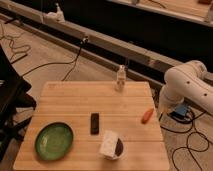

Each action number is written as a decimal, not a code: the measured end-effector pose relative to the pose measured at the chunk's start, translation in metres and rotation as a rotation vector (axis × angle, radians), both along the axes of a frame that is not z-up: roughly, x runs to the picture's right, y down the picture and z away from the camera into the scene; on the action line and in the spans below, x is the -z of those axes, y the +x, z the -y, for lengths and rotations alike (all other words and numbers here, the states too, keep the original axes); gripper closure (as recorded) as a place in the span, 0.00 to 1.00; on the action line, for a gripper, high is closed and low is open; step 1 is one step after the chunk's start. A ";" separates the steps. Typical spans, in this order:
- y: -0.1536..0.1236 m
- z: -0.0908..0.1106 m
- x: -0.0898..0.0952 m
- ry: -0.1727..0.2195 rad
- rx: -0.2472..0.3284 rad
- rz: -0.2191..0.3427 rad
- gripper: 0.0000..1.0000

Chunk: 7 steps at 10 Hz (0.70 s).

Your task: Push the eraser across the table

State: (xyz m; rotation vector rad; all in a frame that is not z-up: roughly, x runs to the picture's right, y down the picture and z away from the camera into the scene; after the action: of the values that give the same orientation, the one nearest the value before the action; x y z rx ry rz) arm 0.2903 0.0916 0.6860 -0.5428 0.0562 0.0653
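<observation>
The eraser is a small black block lying flat near the middle of the wooden table. The white robot arm stands off the table's right side. Its gripper hangs well above the table beside the right edge, close to an orange object, well to the right of the eraser and not touching it.
A green plate lies at the front left. A white box on a dark bowl sits just in front of the eraser. An orange carrot-like object lies near the right edge. A small white bottle stands at the back edge. Cables cover the floor.
</observation>
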 end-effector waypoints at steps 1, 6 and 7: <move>-0.012 0.012 -0.010 0.017 -0.039 0.018 1.00; -0.115 -0.010 -0.059 -0.056 -0.168 0.267 1.00; -0.136 -0.018 -0.066 -0.080 -0.195 0.326 1.00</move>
State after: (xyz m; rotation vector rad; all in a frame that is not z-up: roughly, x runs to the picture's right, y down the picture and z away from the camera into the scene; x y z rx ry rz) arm 0.1542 0.1097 0.7525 -0.6318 -0.3140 0.1641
